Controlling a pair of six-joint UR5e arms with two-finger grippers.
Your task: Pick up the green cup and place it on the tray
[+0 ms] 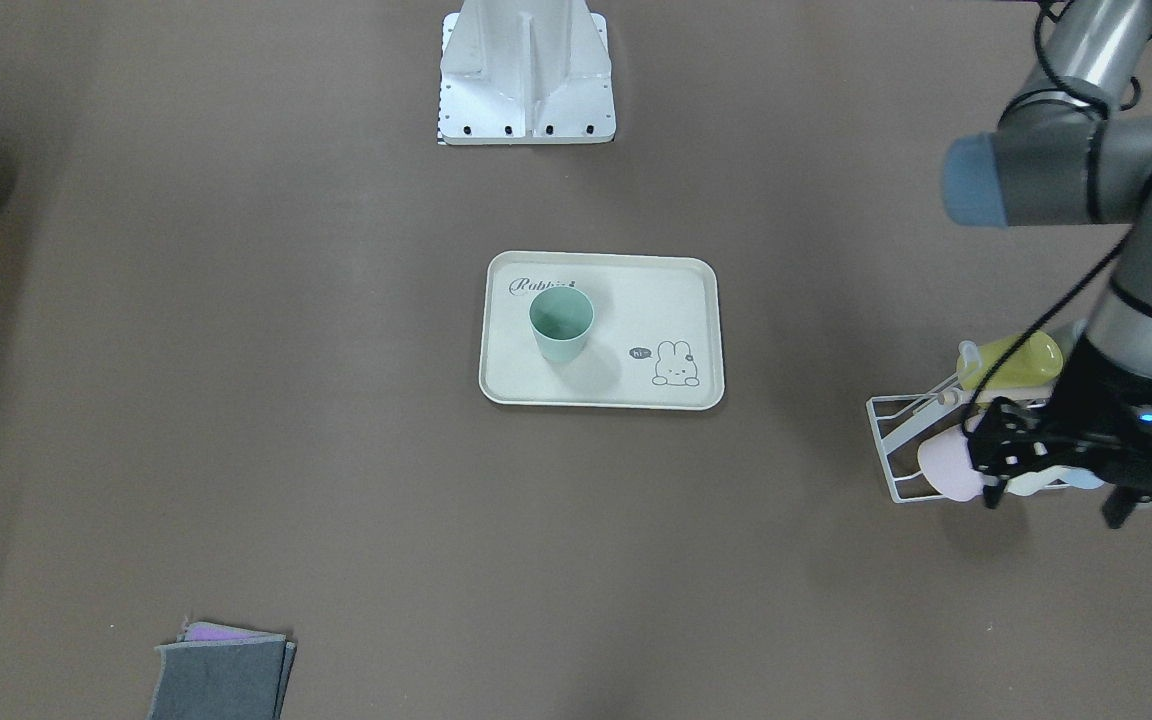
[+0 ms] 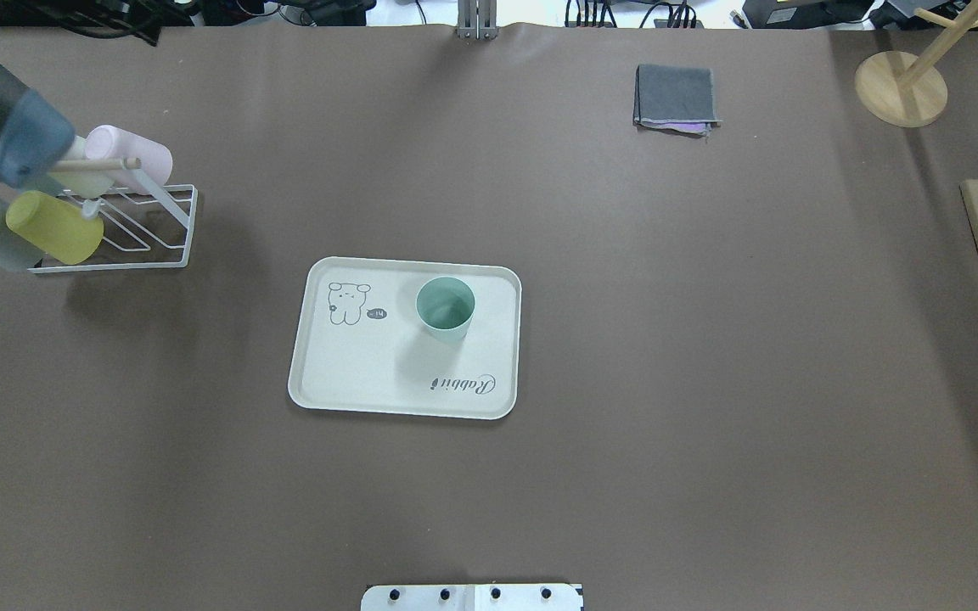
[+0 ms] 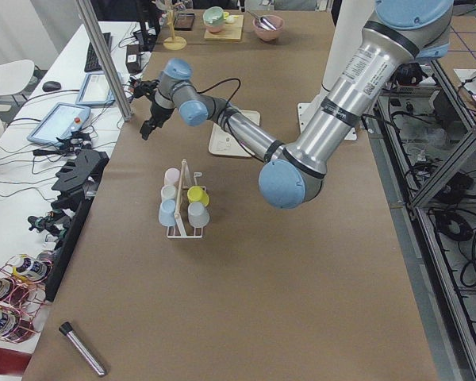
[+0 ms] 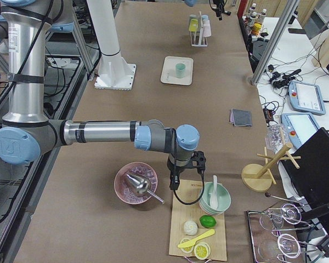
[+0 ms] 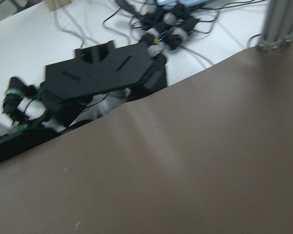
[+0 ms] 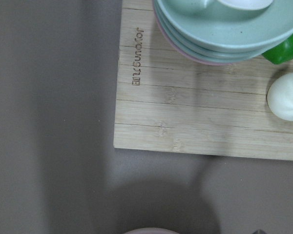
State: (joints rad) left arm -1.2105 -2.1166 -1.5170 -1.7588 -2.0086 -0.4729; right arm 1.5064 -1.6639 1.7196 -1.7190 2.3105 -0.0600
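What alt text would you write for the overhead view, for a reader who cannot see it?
A green cup stands upright on a cream tray near the middle of a brown table. At the left edge the left arm partly hides a white rack of cups; a folded grey cloth lies at the far side.

Mint green cup [image 1: 562,322] stands upright (mouth up) on cream tray [image 1: 671,300].

A wire rack [image 2: 162,201] holds pastel cups [image 2: 56,227]; grey cloth [image 2: 676,95] lies apart.
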